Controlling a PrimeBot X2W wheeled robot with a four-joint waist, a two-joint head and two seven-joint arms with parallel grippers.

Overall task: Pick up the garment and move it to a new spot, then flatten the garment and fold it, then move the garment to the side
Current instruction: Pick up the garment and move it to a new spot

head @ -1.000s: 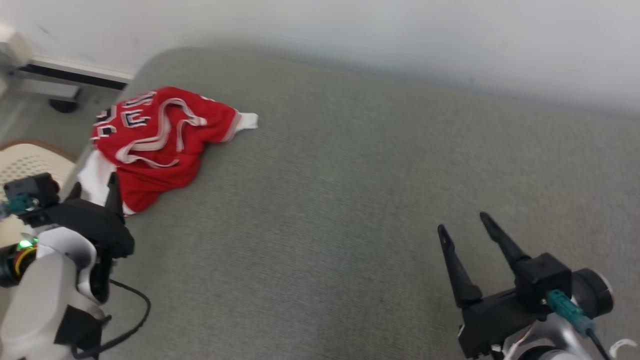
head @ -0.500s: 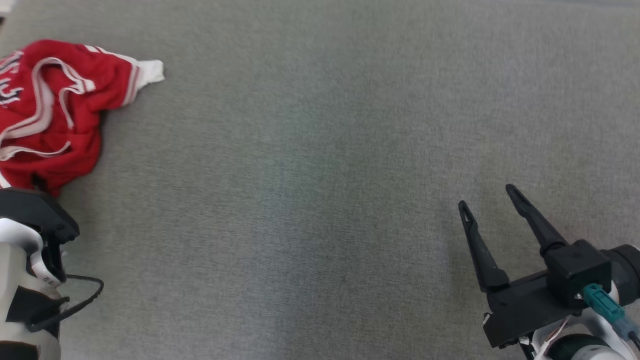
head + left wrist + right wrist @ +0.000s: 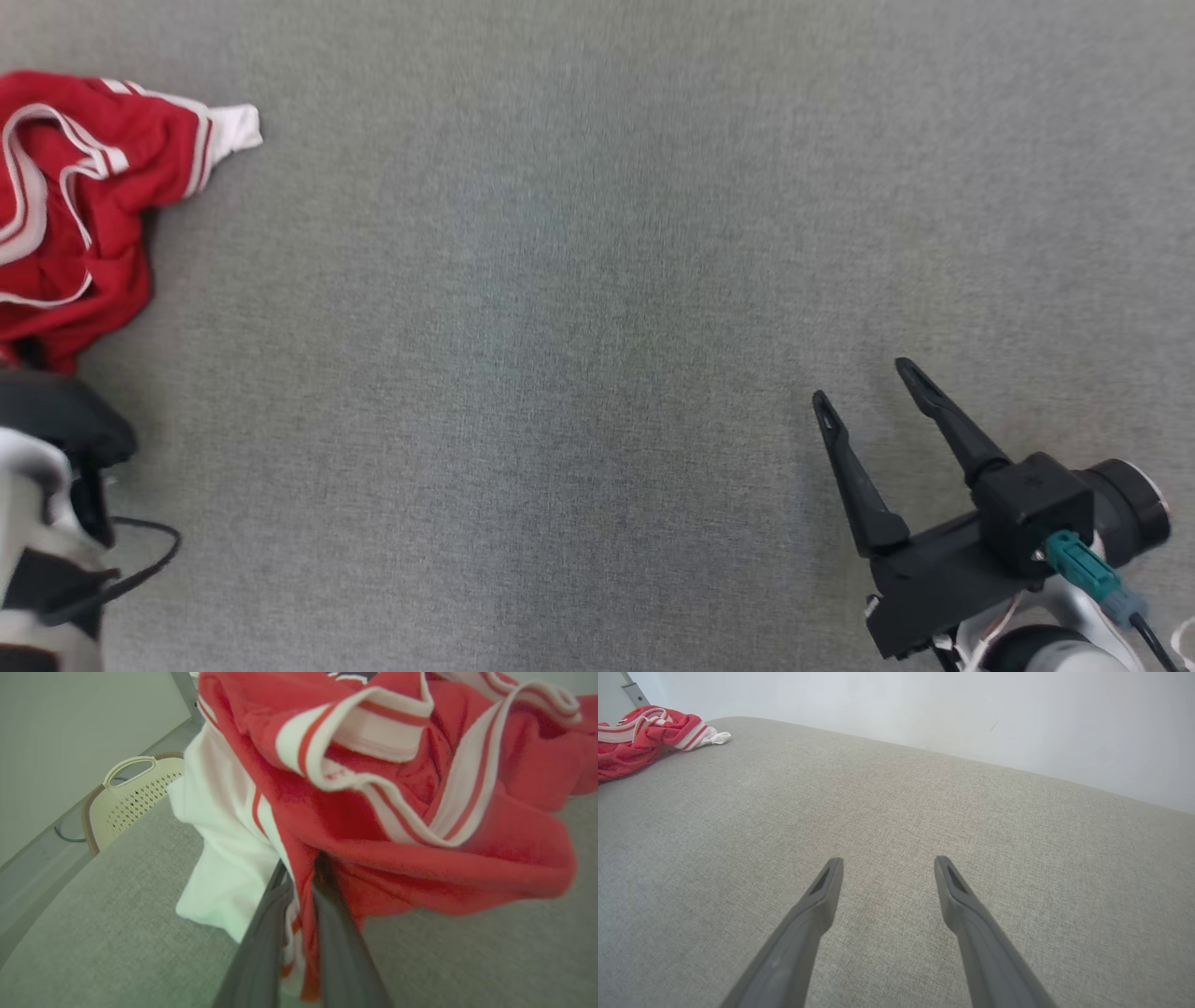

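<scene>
The garment is a crumpled red jersey with white stripes and a white sleeve, lying at the far left of the grey padded surface. In the left wrist view the garment looms close, and my left gripper is shut on a fold of its red and white hem. In the head view the left gripper sits at the garment's near edge, its fingertips hidden by cloth. My right gripper hovers open at the lower right, far from the garment, with nothing between its fingers.
A cream perforated basket stands beyond the surface's left edge, beside a pale wall. Another pale wall runs behind the far edge. Wide bare grey fabric stretches between the two grippers.
The head camera has tilted down and turned, shifting the whole picture. My left gripper has gone from open at the garment's edge to shut on its hem. The right gripper stays open.
</scene>
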